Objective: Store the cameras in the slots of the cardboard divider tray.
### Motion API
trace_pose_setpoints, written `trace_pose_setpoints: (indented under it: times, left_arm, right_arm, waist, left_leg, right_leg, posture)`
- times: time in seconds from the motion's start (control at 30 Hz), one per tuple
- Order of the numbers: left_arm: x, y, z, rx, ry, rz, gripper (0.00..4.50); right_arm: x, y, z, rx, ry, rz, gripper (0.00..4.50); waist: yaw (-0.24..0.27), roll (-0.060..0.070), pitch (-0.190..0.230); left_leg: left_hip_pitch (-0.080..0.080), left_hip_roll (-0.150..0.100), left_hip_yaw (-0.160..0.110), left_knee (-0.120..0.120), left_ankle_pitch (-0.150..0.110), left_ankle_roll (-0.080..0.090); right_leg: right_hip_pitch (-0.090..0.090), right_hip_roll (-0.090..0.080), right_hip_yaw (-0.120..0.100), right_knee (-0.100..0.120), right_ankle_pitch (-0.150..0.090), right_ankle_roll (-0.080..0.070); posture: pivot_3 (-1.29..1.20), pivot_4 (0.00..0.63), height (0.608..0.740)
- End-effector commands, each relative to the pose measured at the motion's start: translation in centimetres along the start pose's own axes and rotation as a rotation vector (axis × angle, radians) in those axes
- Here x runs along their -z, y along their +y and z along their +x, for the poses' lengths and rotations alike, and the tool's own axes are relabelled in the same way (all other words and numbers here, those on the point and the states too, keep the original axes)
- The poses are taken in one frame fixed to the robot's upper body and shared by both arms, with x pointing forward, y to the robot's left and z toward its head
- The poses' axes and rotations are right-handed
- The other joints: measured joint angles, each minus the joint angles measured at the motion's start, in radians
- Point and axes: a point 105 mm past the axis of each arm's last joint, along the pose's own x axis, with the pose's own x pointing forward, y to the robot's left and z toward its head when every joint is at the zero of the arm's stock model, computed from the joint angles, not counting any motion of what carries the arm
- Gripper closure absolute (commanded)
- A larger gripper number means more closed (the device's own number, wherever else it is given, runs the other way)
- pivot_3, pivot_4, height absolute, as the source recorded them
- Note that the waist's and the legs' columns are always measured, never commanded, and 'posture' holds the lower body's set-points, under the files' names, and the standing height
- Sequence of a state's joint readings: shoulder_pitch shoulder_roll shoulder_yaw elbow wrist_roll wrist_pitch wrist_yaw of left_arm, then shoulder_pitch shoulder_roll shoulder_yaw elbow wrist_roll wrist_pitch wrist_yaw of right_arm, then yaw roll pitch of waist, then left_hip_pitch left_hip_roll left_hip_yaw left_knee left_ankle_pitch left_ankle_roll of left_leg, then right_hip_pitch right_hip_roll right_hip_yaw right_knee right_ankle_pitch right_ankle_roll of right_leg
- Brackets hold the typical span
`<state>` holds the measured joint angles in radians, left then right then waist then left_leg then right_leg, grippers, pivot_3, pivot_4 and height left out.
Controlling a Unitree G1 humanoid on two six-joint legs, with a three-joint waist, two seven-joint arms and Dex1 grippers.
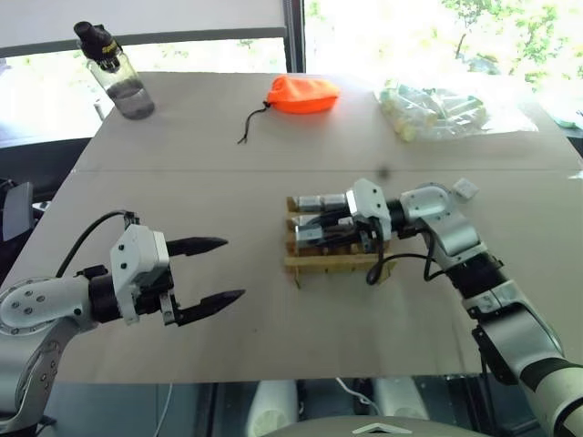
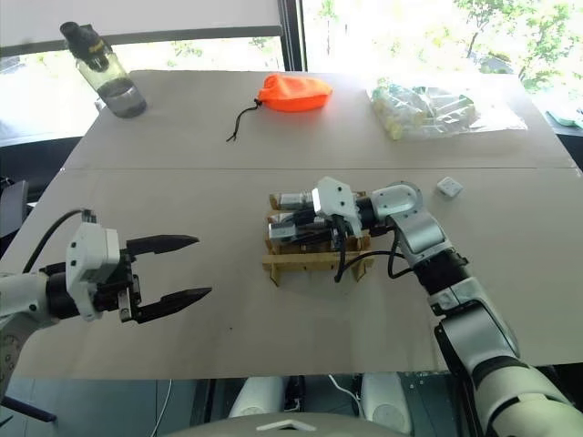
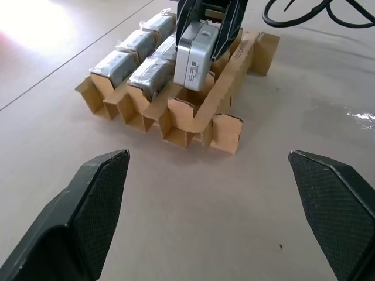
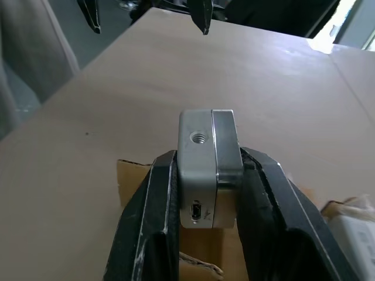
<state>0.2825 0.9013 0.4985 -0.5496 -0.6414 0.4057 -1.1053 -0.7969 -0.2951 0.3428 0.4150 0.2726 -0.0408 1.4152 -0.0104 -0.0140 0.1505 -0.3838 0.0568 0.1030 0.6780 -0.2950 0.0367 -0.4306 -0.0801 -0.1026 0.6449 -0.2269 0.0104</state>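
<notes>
1. Right gripper (image 4: 206, 193) clamps a camera (image 4: 208, 167) over the cardboard divider tray (image 1: 332, 264), frame centre, lined up for a slot.
2. Left gripper (image 1: 211, 271), lower left, gapes empty, keeping clear.

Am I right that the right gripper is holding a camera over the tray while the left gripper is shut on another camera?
Not quite. The right gripper does hold a camera over the tray, but the left gripper is open and holds nothing, off to the side of the tray. The left eye view shows its fingers spread apart.
</notes>
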Motion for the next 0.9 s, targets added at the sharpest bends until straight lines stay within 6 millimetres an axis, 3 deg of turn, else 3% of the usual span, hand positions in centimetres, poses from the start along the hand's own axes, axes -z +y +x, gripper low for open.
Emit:
trace_pose_setpoints:
  times: [0.03, 0.63, 0.87, 0.9]
  left_arm:
    - [-1.3, -0.1, -0.6, -0.032, -0.028, 0.03, 0.0]
    - [-1.9, 0.4, -0.4, -0.016, -0.048, -0.003, 0.0]
    - [-2.0, 0.7, -0.2, -0.01, -0.048, 0.015, 0.0]
    - [-2.0, 0.7, -0.2, -0.008, -0.048, 0.014, 0.0]
  right_arm:
    - [-0.9, -0.5, 0.2, -0.038, -0.019, -0.028, 3.71]
    - [1.2, -2.0, 0.1, 0.079, 0.067, 0.118, 3.71]
    - [1.6, -0.7, 0.1, 0.058, 0.085, 0.146, 3.71]
    - [1.6, -0.5, 0.1, 0.058, 0.085, 0.147, 3.22]
  waist:
    - [-0.001, 0.0, 0.0]
    - [-0.005, 0.0, 0.0]
    - [-0.003, 0.0, 0.0]
    - [-0.003, 0.0, 0.0]
  left_leg:
    - [0.0, 0.0, 0.0, 0.0, 0.0, 0.0]
    - [0.002, 0.0, -0.002, 0.006, 0.0, 0.0]
    - [0.002, 0.0, -0.002, 0.006, 0.0, 0.0]
    - [0.001, 0.0, -0.002, 0.006, 0.0, 0.0]
  right_leg:
    - [0.0, 0.0, 0.0, 0.001, 0.0, 0.0]
    - [0.001, 0.0, 0.0, 0.009, 0.0, 0.0]
    - [0.001, -0.001, 0.0, 0.009, 0.0, 0.0]
    - [0.001, -0.001, 0.0, 0.009, 0.0, 0.0]
  posture:
    - [0.0, 0.15, 0.726]
    - [0.0, 0.15, 0.726]
    - [0.0, 0.15, 0.726]
    - [0.0, 0.15, 0.726]
